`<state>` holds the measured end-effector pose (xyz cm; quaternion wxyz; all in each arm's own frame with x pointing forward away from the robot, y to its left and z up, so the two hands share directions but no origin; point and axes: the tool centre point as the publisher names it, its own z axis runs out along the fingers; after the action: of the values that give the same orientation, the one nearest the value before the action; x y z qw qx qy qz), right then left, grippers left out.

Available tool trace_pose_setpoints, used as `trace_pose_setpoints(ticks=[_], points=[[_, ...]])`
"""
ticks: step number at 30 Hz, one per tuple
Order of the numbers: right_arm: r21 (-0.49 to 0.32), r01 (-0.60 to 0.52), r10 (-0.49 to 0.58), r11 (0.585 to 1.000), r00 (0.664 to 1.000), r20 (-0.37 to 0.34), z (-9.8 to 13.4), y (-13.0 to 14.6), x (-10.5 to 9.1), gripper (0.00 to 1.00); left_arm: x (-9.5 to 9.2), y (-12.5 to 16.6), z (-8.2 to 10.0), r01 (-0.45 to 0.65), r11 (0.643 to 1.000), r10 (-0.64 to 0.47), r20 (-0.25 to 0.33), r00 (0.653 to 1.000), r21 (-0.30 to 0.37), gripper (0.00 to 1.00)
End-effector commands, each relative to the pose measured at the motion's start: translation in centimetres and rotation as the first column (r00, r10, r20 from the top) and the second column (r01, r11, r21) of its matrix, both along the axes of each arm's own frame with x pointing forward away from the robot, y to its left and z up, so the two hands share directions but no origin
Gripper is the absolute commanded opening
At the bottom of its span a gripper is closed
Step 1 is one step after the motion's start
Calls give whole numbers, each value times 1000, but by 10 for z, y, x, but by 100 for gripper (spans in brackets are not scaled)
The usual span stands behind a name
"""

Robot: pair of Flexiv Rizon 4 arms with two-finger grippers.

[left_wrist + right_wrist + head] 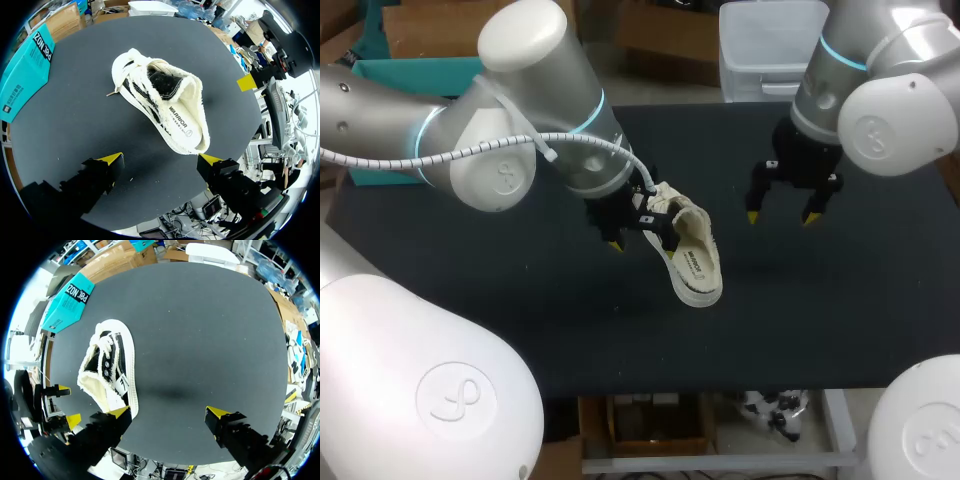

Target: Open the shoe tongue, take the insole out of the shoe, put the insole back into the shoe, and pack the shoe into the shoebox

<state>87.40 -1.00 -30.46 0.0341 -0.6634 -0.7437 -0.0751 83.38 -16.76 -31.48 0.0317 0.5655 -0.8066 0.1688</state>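
- At the left gripper (161, 160): fingers spread wide, clamped on nothing, hovering above the table (75, 130).
- Just ahead of its tips: the shoe (150, 90), lying on the table with its opening upward and the insole (186, 131) seated inside toward the heel.
- At the right gripper (167, 412): likewise apart and empty, with the shoe ahead of and beside one finger.
- Farther off, past the shoe and at the far left corner of the table: the teal shoebox (25, 75).
- Likely to go wrong from here:
  - pinching the soft frayed collar together with the insole, and so lifting the whole shoe;
  - pushing the shoe across the surface for want of a second hold;
  - catching the loose laces (104, 354) on a fingertip.
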Motion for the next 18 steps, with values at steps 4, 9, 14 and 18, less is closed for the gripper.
trace_pose_setpoints(ticks=[4,9,14,18], points=[[59,-165,166,985,986,-20,5,-27,12,100,8,-24,-18,-191,981,190,32,981,44,100],[10,-244,244,970,969,-34,4,-33,20,100,22,-33,-18,-248,968,247,16,969,46,83],[-12,-289,289,957,957,-28,0,-36,21,100,35,-40,-23,-295,953,294,22,956,66,66],[-24,-323,323,946,946,-4,-3,-40,18,100,43,-44,-26,-317,944,316,32,948,87,49]])
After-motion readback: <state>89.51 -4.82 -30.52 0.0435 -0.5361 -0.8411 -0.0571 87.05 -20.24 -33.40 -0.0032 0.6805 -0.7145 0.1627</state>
